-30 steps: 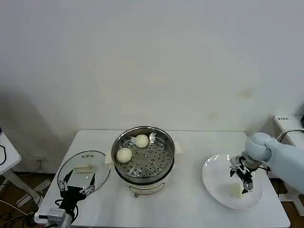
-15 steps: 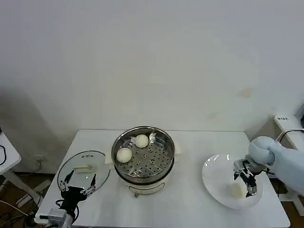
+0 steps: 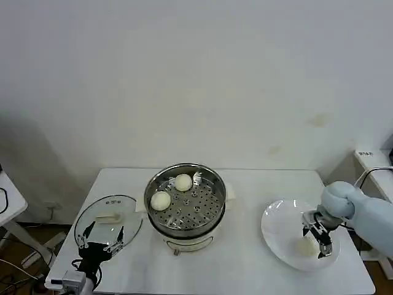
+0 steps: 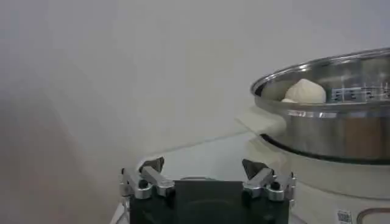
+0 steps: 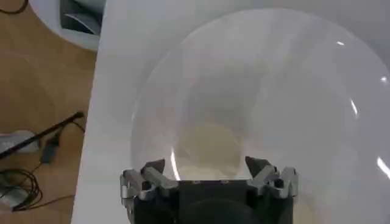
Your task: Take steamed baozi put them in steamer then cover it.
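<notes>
From the head, two cream-white round baozi (image 3: 161, 200) lie in the shiny round steel steamer (image 3: 185, 206) mid-bench, a third (image 3: 305, 246) on the flat white plate (image 3: 276, 233) directly under the spread, empty right end effector (image 3: 322, 238). The clear glass cover (image 3: 108, 220) lies flat, just ahead of the left end effector (image 3: 98, 245). The left wrist shows that end effector (image 4: 206, 177) open and empty, steamer (image 4: 329, 115) ahead. The right wrist shows open fingers (image 5: 153, 176) straddling one baozi (image 5: 207, 150).

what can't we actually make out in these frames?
- Whether the right gripper touches the baozi on the plate: head view, its fingers are close beside that bun; right wrist view, blurred.
- Steamer front inner wall: head view, the rim hides it.
- Cover near edge: head view, the left gripper overlaps it.
- Steamer's base: left wrist view, cut off by the frame edge.
</notes>
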{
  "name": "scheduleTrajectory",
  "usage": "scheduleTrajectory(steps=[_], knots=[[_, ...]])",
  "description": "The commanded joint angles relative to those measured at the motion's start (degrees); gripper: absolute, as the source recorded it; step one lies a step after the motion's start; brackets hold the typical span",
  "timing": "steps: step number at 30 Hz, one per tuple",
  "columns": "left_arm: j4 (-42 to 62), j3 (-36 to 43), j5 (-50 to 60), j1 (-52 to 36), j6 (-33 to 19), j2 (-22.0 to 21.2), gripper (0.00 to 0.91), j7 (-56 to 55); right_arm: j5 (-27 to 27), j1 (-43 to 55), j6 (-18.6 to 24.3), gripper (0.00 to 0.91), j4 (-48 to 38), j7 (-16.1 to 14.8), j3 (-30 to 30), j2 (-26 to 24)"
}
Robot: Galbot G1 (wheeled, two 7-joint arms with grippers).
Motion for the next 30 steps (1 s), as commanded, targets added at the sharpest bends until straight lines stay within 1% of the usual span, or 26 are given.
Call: scheduleTrajectory(steps=[1, 19, 22, 23, 25, 30], knots=[[0.1, 0.1, 0.1, 0.0, 0.0, 0.0, 0.907, 0.0, -0.4, -1.4, 0.1, 0.907, -0.3, 0.5, 1.0, 0.2], [0.8, 0.3, 0.4, -0.3, -0.1, 0.0, 0.907, -0.1, -0.3, -1.4, 0.3, 0.907, -1.9, 2.7, 0.7, 1.8], [0.8, 0.1, 0.3, -0.3, 0.0, 0.1, 0.907, 0.0, -0.4, -1.2, 0.5, 0.746, -2.1, 2.5, 0.7, 1.7], [0.8, 0.2, 0.3, -0.4, 0.0, 0.1, 0.907, 0.0, -0.5, -1.2, 0.6, 0.635, -2.1, 2.4, 0.7, 1.7], [0.9, 0.2, 0.3, -0.5, -0.1, 0.0, 0.907, 0.0, -0.4, -1.2, 0.6, 0.615, -2.0, 2.5, 0.7, 1.6], [1.2, 0.3, 0.3, -0.7, 0.0, 0.0, 0.907, 0.0, -0.3, -1.2, 0.6, 0.615, -1.9, 2.5, 0.8, 1.4]])
